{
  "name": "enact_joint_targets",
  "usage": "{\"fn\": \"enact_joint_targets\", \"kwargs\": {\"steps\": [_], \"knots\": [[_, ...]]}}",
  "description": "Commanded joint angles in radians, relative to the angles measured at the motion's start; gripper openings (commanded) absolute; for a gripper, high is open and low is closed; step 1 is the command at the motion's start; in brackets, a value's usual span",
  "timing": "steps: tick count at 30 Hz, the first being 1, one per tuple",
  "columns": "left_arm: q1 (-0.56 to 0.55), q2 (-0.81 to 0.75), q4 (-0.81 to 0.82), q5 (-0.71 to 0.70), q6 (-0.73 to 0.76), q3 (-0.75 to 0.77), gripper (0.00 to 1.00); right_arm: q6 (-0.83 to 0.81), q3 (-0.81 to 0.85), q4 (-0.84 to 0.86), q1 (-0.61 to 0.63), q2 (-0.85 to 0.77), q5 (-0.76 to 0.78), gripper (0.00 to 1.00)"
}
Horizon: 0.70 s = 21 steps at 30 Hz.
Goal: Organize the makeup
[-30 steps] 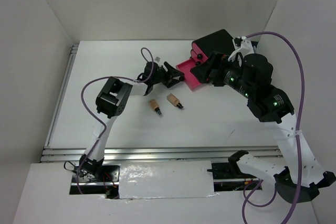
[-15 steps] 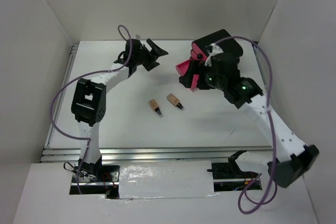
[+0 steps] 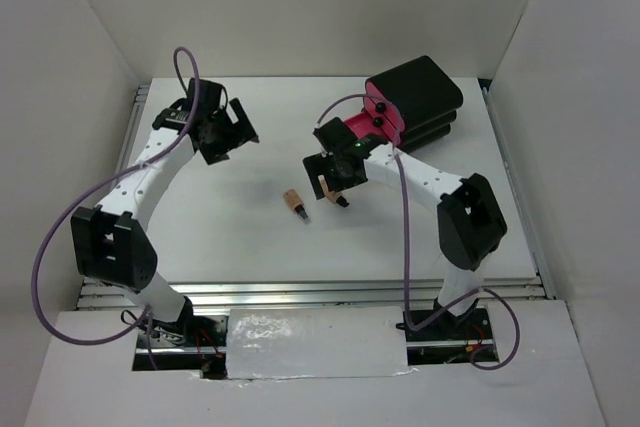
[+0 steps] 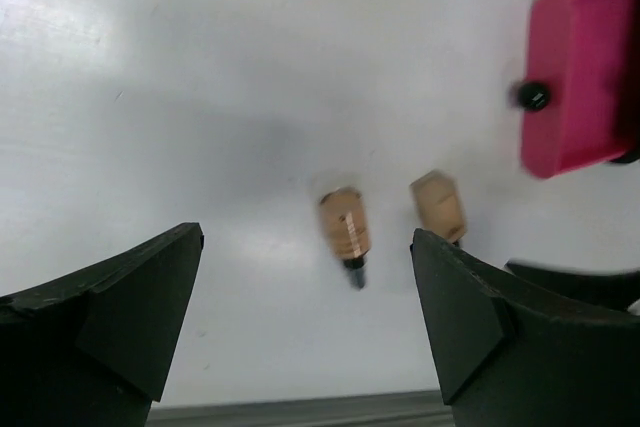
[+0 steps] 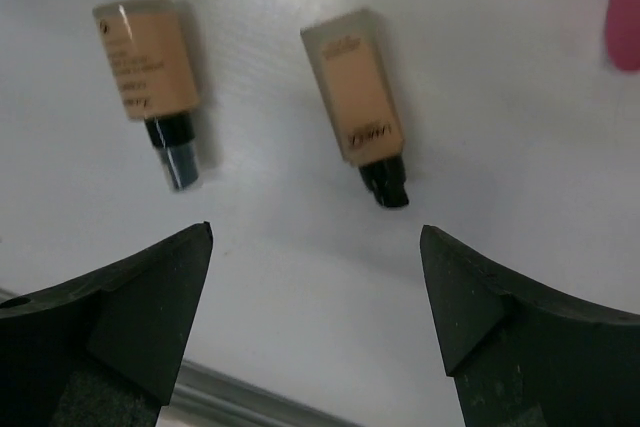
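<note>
The right claw [image 5: 315,232] hangs spread and empty over two tan bottles lying on the white counter [image 3: 420,227]. In its wrist view the nearer bottle [image 5: 352,87] sits just above centre, long axis near top-to-bottom, cap downward, and the other bottle [image 5: 150,57] sits upper left. The left claw [image 4: 305,239], also spread and empty, is well away, so the right arm looks better placed

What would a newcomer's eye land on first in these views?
A tan bottle and its twin lie side by side mid-table, black caps toward the near edge, below the open right claw. Behind them at the far right stands the black box with its bright pink drawer. The left claw, also open, hangs off to the far left.
</note>
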Motion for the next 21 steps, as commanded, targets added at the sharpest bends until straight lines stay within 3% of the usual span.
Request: {"fn": "enact_joint_targets", "kwargs": {"steps": [1,7,11,18,21], "knots": [[-0.005,-0.058,-0.088,0.029,0.108,-0.087,0.99,-0.075,0.113,-0.010,-0.006,0.086,0.060,0.92],[-0.002,-0.155,-0.082,0.038,0.140,-0.196,0.99,-0.074,0.186,-0.006,-0.012,0.233,0.089,0.90],[0.004,-0.155,-0.091,0.057,0.160,-0.190,0.99,-0.069,0.208,-0.014,-0.011,0.278,0.078,0.70],[0.010,-0.129,-0.065,0.103,0.170,-0.202,0.99,-0.071,0.142,0.012,-0.012,0.270,0.083,0.56],[0.010,-0.117,-0.057,0.124,0.165,-0.210,0.99,-0.066,0.125,0.021,-0.012,0.254,0.075,0.41]]}}
